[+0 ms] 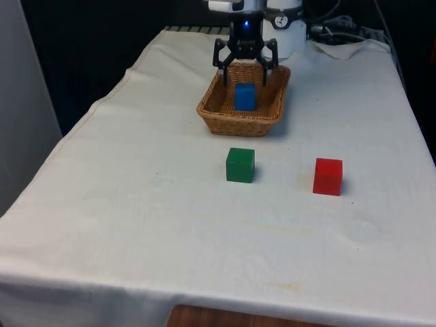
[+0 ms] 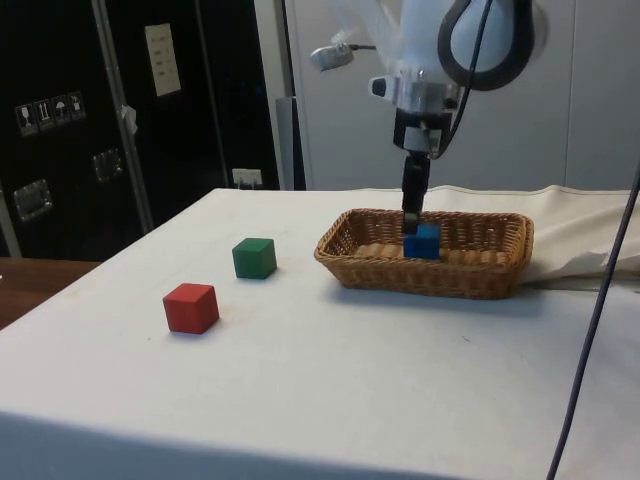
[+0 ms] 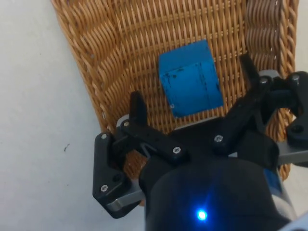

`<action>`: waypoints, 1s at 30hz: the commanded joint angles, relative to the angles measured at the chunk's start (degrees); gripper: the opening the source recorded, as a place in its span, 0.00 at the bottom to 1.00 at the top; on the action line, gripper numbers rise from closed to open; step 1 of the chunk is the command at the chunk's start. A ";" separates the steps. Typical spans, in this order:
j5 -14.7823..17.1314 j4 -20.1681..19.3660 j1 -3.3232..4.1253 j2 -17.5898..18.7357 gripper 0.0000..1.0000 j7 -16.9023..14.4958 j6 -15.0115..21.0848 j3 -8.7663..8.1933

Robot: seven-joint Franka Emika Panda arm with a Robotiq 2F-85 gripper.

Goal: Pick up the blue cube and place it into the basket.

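The blue cube lies inside the wicker basket, resting on its woven floor. My black gripper hangs just above the cube with its fingers spread wide on either side, touching nothing. The cube sits free between and below the open fingers.
A green cube and a red cube stand on the white cloth in front of the basket, well apart from it. The table's edges drop off on the front view's left and right.
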 commanded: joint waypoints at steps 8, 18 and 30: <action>0.17 0.92 0.11 -1.66 1.00 0.06 -2.18 0.06; 0.23 4.24 0.11 -2.41 1.00 0.11 -5.79 0.23; 0.57 9.34 0.23 -2.01 1.00 -0.06 -10.08 0.40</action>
